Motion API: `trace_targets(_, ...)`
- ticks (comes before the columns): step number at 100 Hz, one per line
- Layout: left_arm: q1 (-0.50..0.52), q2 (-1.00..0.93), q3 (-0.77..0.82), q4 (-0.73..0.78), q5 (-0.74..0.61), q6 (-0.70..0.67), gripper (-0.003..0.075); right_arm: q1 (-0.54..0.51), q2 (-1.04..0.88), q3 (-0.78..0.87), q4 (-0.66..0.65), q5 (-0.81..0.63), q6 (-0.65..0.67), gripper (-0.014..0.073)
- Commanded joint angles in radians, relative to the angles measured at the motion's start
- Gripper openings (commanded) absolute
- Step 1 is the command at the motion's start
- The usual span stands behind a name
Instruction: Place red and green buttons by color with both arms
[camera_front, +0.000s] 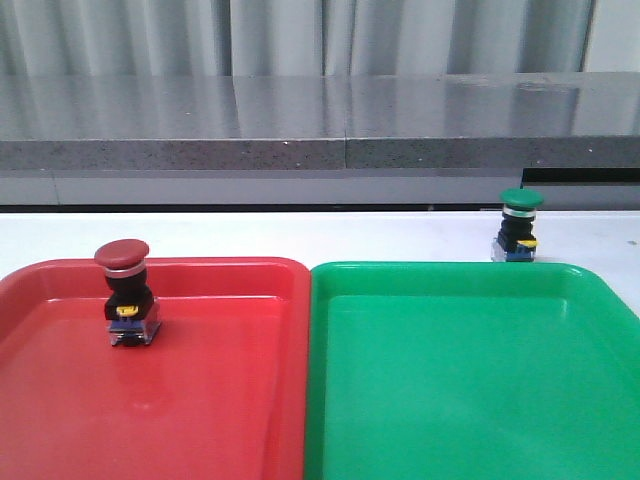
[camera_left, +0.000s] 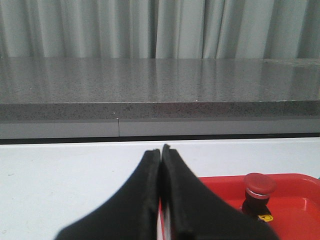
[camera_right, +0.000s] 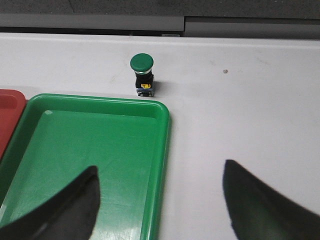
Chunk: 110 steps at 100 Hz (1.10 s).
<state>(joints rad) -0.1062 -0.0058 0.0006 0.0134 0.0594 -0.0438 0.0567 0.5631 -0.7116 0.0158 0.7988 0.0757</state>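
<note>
The red button (camera_front: 125, 295) stands upright inside the red tray (camera_front: 220, 400), near its far left corner; it also shows in the left wrist view (camera_left: 259, 192). The green button (camera_front: 519, 225) stands upright on the white table just beyond the green tray (camera_front: 470, 400); it also shows in the right wrist view (camera_right: 142, 74). My left gripper (camera_left: 161, 152) is shut and empty, over the table by the red tray's edge, left of the red button. My right gripper (camera_right: 159, 177) is open and empty, above the green tray's right rim. Neither gripper shows in the front view.
The two trays sit side by side, touching, on the white table (camera_front: 300, 235). A grey stone ledge (camera_front: 320, 120) runs along the back, with a curtain behind it. Bare table lies right of the green tray (camera_right: 240, 115).
</note>
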Motion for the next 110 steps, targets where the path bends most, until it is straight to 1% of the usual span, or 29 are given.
trace_targets(1, 0.002, -0.029, 0.043, -0.001, -0.076, 0.000, -0.0019, -0.007, 0.010, -0.035, 0.000, -0.086, -0.002, 0.0648)
trace_targets(9, 0.002, -0.029, 0.043, -0.001, -0.076, 0.000, -0.0019, -0.007, 0.010, -0.035, 0.014, -0.122, -0.002, 0.0647)
trace_targets(20, 0.002, -0.029, 0.043, -0.001, -0.076, 0.000, -0.0019, -0.007, 0.016, -0.035, 0.064, -0.189, -0.002, 0.0647)
trace_targets(32, 0.002, -0.029, 0.043, -0.001, -0.076, 0.000, -0.0019, -0.007, 0.072, -0.036, 0.097, -0.228, -0.002, 0.0646)
trace_targets(48, 0.002, -0.029, 0.043, -0.001, -0.076, 0.000, -0.0019, -0.007, 0.231, -0.072, 0.118, -0.251, -0.002, 0.0646)
trace_targets(76, 0.002, -0.029, 0.043, -0.001, -0.076, 0.000, -0.0019, -0.004, 0.552, -0.222, 0.118, -0.348, -0.003, 0.0646)
trace_targets(110, 0.002, -0.029, 0.043, -0.001, -0.076, 0.000, -0.0019, -0.004, 0.883, -0.443, 0.118, -0.347, -0.003, 0.0646)
